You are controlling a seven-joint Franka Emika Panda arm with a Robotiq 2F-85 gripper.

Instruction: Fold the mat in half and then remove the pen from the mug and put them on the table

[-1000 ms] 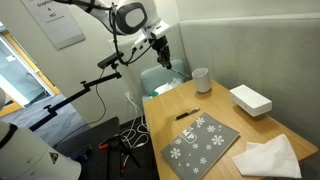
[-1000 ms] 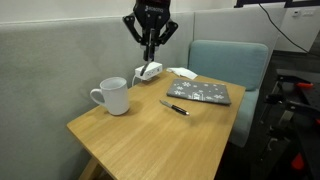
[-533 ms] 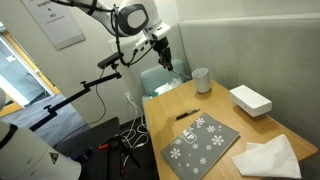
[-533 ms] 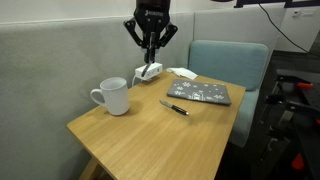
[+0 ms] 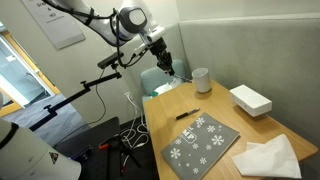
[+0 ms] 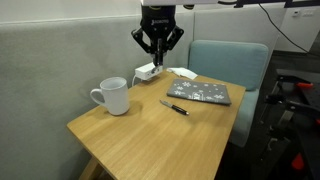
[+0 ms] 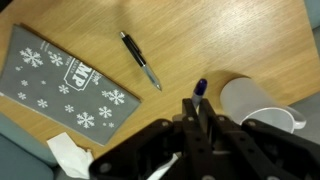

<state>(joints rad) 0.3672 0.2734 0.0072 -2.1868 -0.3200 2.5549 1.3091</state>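
The hand point(image 6: 156, 48) hangs in the air over the mug end of the bench point(image 6: 150, 130), its dark fingers pinched together on a slim blue-tipped pen point(image 7: 200, 88) that points down out of it. In the wrist view, the pen's tip shows just beside the base of the mug point(image 7: 255, 105). The mug is a plain white, glossy cylinder with a looped handle. It stands upright near the wall-side edge of the bench, clear of the hand in both exterior views point(image 5: 201, 79) point(image 6: 112, 97). A second pen, a thin black pen point(image 7: 140, 60), lies flat on the bare wood between the mug and the mat. The mat point(image 7: 65, 85) is a flat grey rectangle, felt-like and printed with white snowflakes. It lies toward the opposite end of the bench, near the open long edge point(image 5: 200, 140). A white box point(image 5: 250, 99) with crisp corners sits along the wall-side edge, and a crumpled white tissue point(image 5: 268, 157) lies in the corner past the mat. The bench top is smooth pale wood with a fine grain.
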